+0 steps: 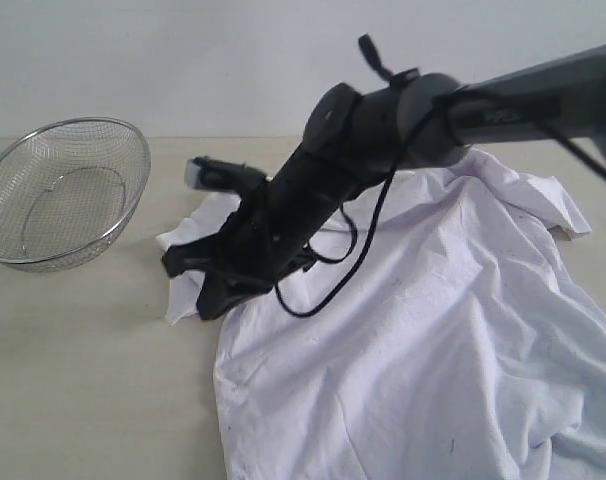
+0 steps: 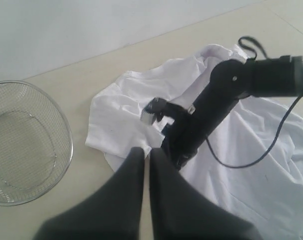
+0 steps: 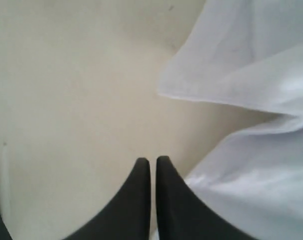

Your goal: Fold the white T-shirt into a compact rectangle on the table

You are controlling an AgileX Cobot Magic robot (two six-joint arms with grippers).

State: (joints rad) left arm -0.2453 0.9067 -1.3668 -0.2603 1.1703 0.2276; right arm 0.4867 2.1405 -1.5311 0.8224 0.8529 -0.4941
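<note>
The white T-shirt (image 1: 433, 320) lies crumpled and unfolded on the pale table (image 1: 83, 380), covering the middle and right of the exterior view, plain white side up, with loose folds and one sleeve toward the far right. The right arm (image 1: 383, 120) reaches across it from the right, a black cable (image 1: 363, 250) looping off it. The right gripper (image 3: 153, 161) sits low at the shirt's left edge, its fingers pressed together with no cloth between them, the tips over bare table just beside the fabric. The left gripper (image 2: 146, 150) is clenched too, holding nothing visible, its tips lined up with the shirt's near edge; it is well above the shirt, not touching it. A silver wire-mesh bowl (image 1: 63, 195) stands to the left, apart from the shirt.
</note>
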